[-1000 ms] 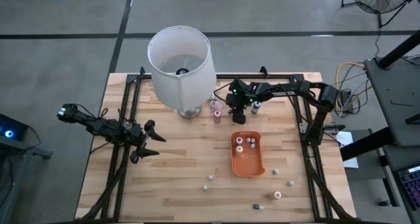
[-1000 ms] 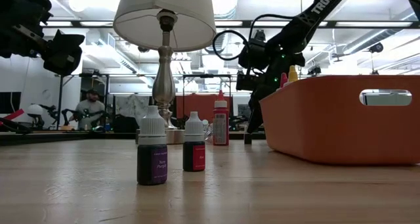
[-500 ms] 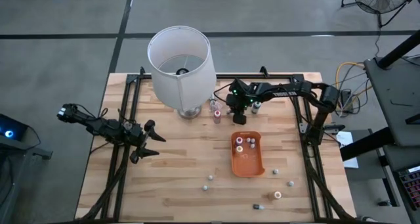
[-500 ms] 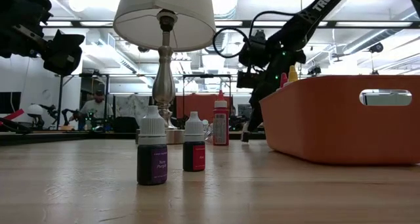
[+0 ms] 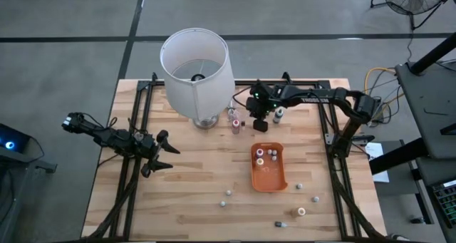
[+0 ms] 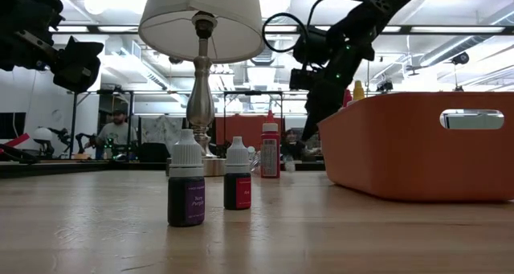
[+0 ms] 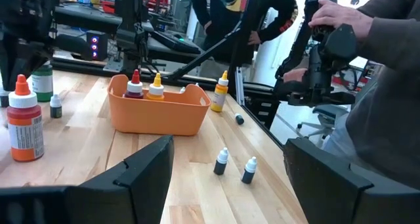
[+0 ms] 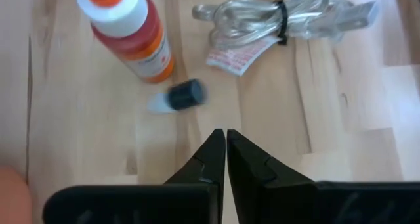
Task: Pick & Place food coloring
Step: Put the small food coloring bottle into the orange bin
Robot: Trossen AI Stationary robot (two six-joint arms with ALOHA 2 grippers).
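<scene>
The right gripper (image 8: 225, 142), jaws pressed together and empty, hangs by the lamp (image 5: 196, 65) over a toppled, blurred bottle (image 8: 177, 98), white-capped. Left gripper (image 5: 165, 152) waits spread.

The lamp (image 5: 196, 72) and orange tray (image 5: 268, 167) hem in the far-centre bottles (image 5: 234, 121).

A robotics lab is showing here: a wooden bench (image 5: 192, 164) is sitting on bare concrete floor (image 5: 71, 29), more robot rigs are standing behind, and a person (image 6: 112, 133) is working at a distant station.
</scene>
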